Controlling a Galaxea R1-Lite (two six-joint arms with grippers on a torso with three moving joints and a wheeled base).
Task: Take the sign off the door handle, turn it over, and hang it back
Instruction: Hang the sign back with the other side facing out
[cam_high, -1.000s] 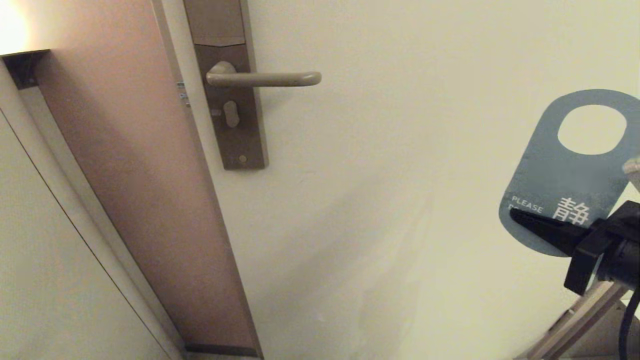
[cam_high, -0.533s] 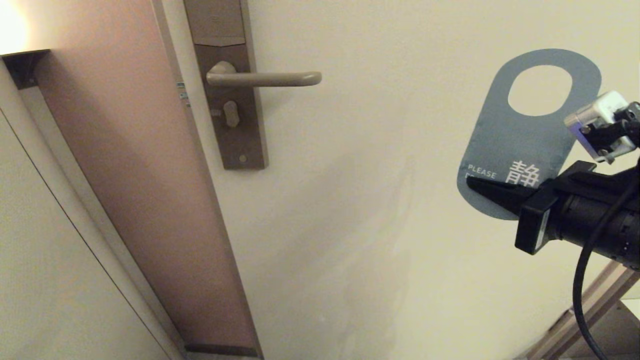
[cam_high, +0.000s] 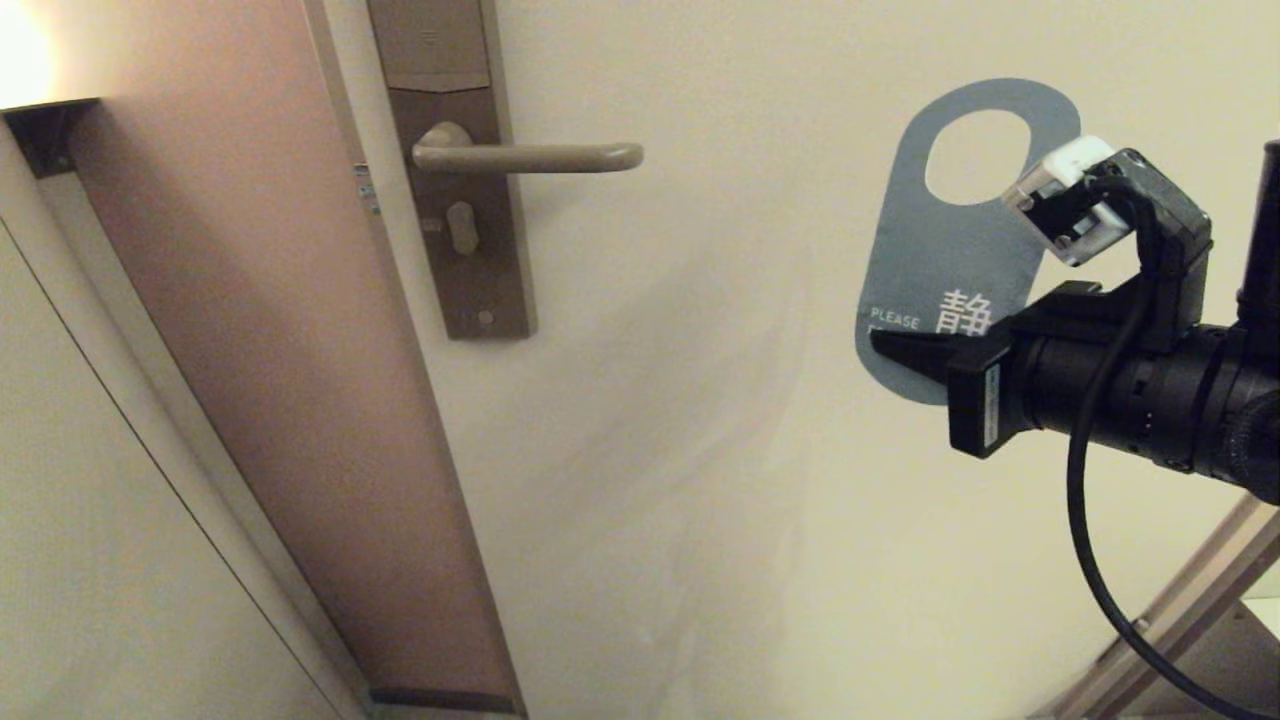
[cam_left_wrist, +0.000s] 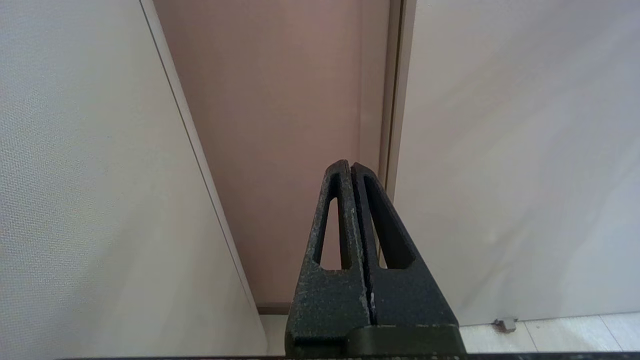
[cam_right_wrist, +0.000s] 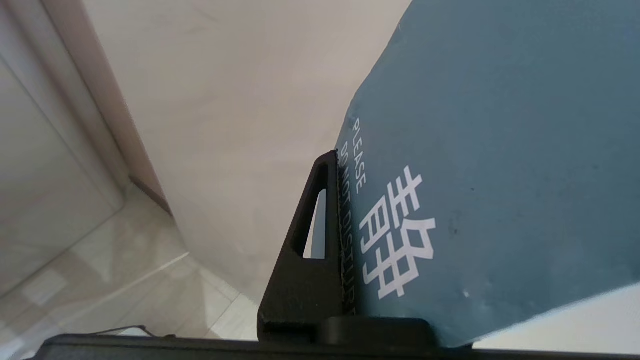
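Observation:
The sign (cam_high: 950, 250) is a teal card with an oval hole at its top, its "PLEASE DO NOT DISTURB" side facing me (cam_right_wrist: 500, 150). My right gripper (cam_high: 890, 350) is shut on its lower edge and holds it upright in the air. It hangs to the right of the door handle (cam_high: 530, 157), roughly level with it and well apart from it. That bronze-grey lever sticks out to the right from its tall lock plate (cam_high: 465, 200) and carries nothing. Away from the sign, my left gripper (cam_left_wrist: 350, 167) is shut and empty, pointing at the door frame.
A small thumb-turn knob (cam_high: 462, 227) sits on the plate under the lever. The brown door frame (cam_high: 290, 350) runs down the left of the pale door (cam_high: 750, 450). A pale slanted bar (cam_high: 1170, 640) shows at the lower right.
My right gripper has carried the sign up and to the left, toward the handle. More of the right arm has come into the head view. The left gripper has not moved.

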